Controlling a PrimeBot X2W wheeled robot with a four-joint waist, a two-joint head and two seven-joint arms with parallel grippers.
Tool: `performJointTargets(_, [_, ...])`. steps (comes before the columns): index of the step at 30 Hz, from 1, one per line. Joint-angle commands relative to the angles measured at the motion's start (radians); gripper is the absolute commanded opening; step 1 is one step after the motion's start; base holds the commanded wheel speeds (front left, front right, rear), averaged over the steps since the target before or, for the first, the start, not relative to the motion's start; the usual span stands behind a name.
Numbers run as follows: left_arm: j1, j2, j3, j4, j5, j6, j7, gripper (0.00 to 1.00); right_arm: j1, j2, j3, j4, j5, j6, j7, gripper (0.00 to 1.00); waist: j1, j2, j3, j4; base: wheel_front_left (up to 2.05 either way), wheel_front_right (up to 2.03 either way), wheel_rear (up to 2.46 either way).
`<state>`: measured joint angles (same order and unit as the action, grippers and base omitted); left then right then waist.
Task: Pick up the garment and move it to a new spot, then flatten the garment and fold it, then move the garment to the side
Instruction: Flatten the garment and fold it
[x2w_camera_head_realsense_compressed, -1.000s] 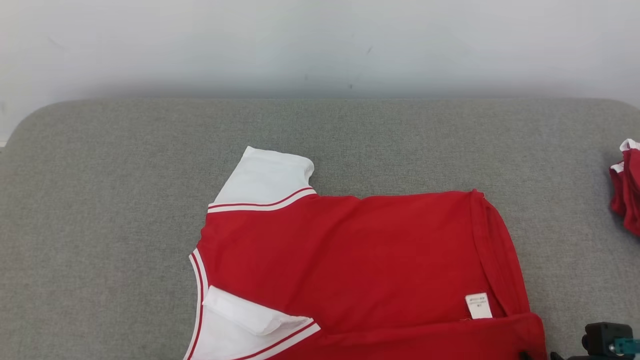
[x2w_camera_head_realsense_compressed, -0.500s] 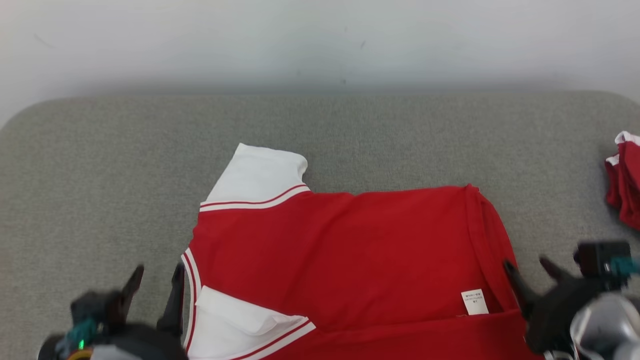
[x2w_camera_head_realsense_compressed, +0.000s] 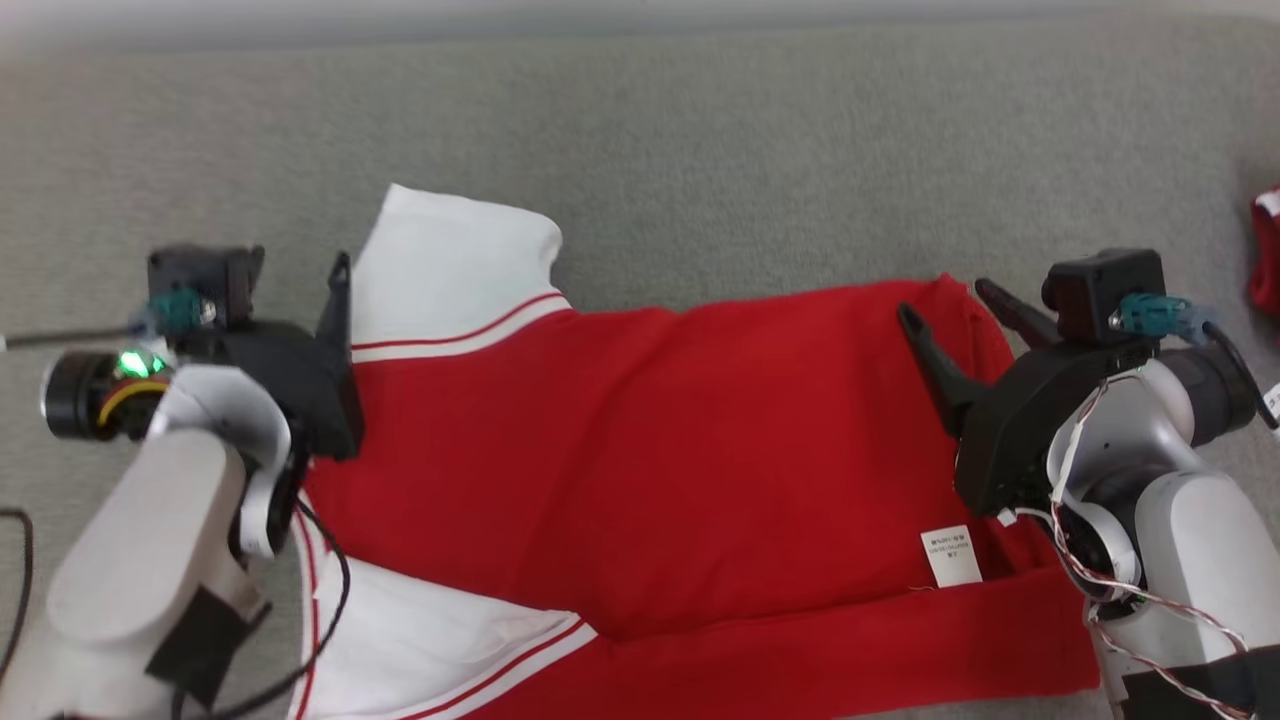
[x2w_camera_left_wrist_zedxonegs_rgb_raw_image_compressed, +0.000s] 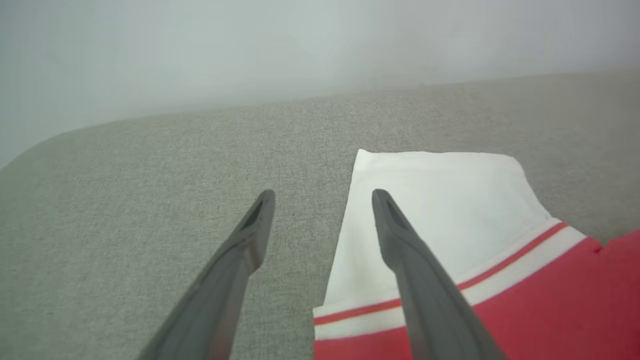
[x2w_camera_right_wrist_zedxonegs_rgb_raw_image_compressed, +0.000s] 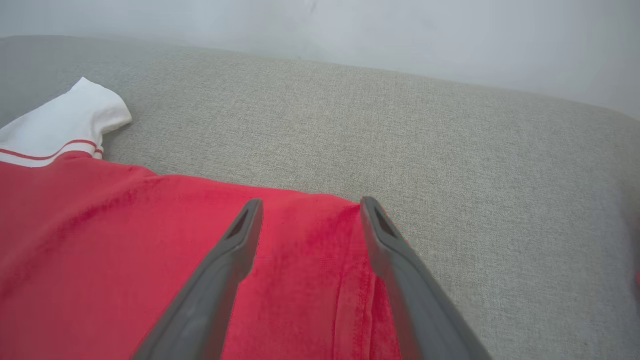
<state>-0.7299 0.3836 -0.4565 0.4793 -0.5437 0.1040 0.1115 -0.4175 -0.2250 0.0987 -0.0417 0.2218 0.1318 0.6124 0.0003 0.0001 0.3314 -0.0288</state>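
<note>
Currently, garment (x2w_camera_head_realsense_compressed: 650, 450): red-and-white, laid out on grey padded surface (x2w_camera_head_realsense_compressed: 700, 150).
Left pincer (x2w_camera_left_wrist_zedxonegs_rgb_raw_image_compressed: 324, 195): released, empty, astride white sleeve (x2w_camera_left_wrist_zedxonegs_rgb_raw_image_compressed: 440, 200) edge.
Right pincer (x2w_camera_right_wrist_zedxonegs_rgb_raw_image_compressed: 311, 202): released, empty, over garment's red far corner.

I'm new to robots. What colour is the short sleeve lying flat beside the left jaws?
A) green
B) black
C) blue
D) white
D: the sleeve next to the open left jaws is white, with a thin red stripe where it joins the red garment.
</note>
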Motion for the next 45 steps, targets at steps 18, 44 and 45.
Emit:
performJointTargets(18, [-0.23,0.037,-0.033,0.238,0.048,-0.007,0.098,1.0,0.001,-0.018,0.004,0.018,0.006,-0.003,-0.061,1.0,-0.0003,-0.0001,0.146,-0.118,0.0,0.0,0.0])
performJointTargets(44, [-0.258,0.02,-0.082,0.299,0.012,-0.08,0.174,0.0,-0.02,-0.014,0.05,0.012,0.008,-0.003,-0.042,1.0,-0.0003,-0.0001,0.156,-0.159,0.0,0.0,0.0])
performJointTargets(45, [-0.26,0.022,-0.083,0.3,0.01,-0.081,0.175,0.0,-0.025,-0.018,0.051,0.012,0.007,-0.003,-0.04,1.0,-0.0003,-0.0001,0.157,-0.16,0.0,0.0,0.0])
